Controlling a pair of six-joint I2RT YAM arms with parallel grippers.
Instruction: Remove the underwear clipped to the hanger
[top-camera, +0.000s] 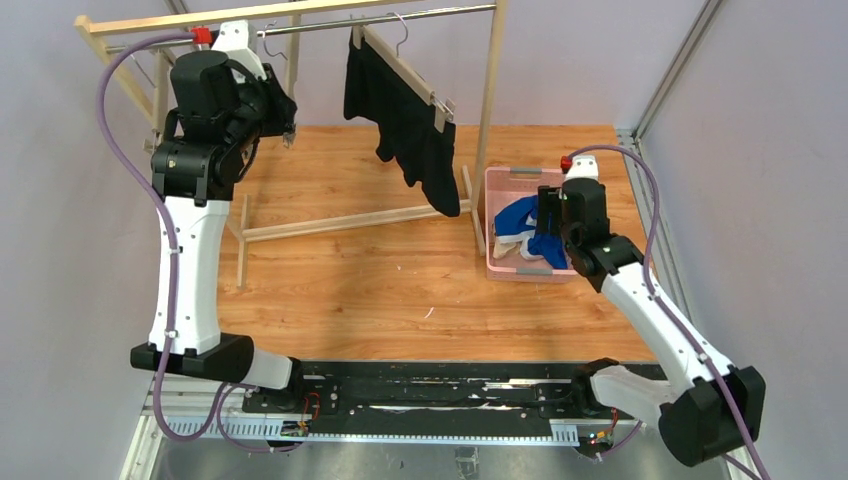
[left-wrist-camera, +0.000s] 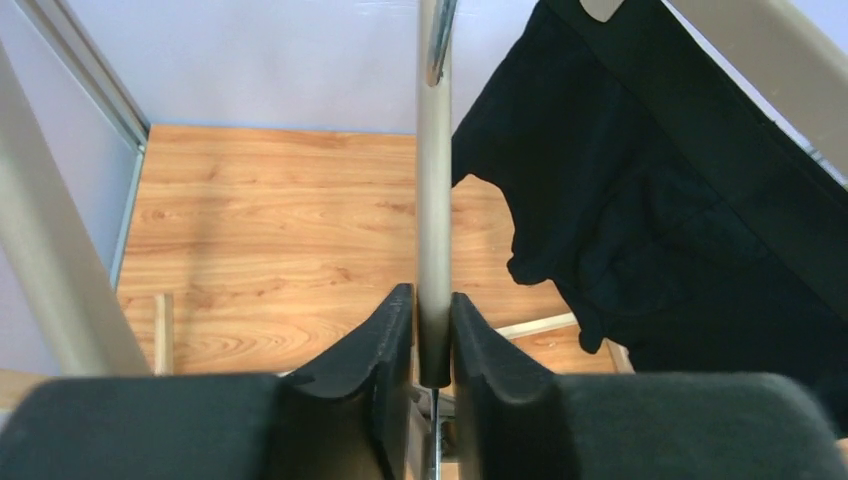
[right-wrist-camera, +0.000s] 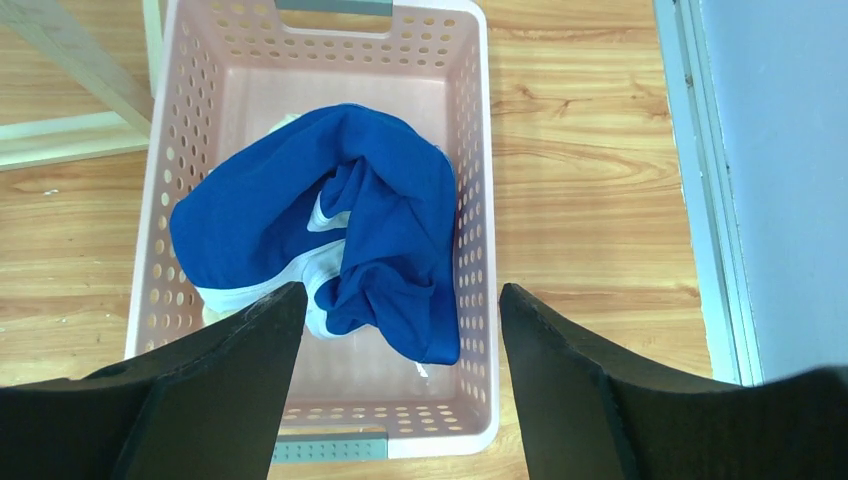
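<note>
A black underwear (top-camera: 405, 120) (left-wrist-camera: 680, 220) hangs clipped to a beige hanger (top-camera: 400, 65) (left-wrist-camera: 770, 70) on the rack's metal rail (top-camera: 330, 24). My left gripper (top-camera: 287, 128) (left-wrist-camera: 433, 340) is raised at the rack's left side, shut on a thin grey bar (left-wrist-camera: 433, 200) that runs up toward the rail. A blue underwear with white trim (right-wrist-camera: 380, 200) (top-camera: 520, 215) lies crumpled in the pink basket (right-wrist-camera: 470, 150) (top-camera: 490, 190), with pale cloth (top-camera: 507, 250) showing under it. My right gripper (right-wrist-camera: 400, 295) (top-camera: 550, 215) hovers open over the basket with nothing in it.
The wooden rack's right post (top-camera: 490, 70) stands just left of the basket, and its base bars (top-camera: 340, 222) lie across the wooden table. A metal frame rail (right-wrist-camera: 700, 180) and a grey wall border the table on the right.
</note>
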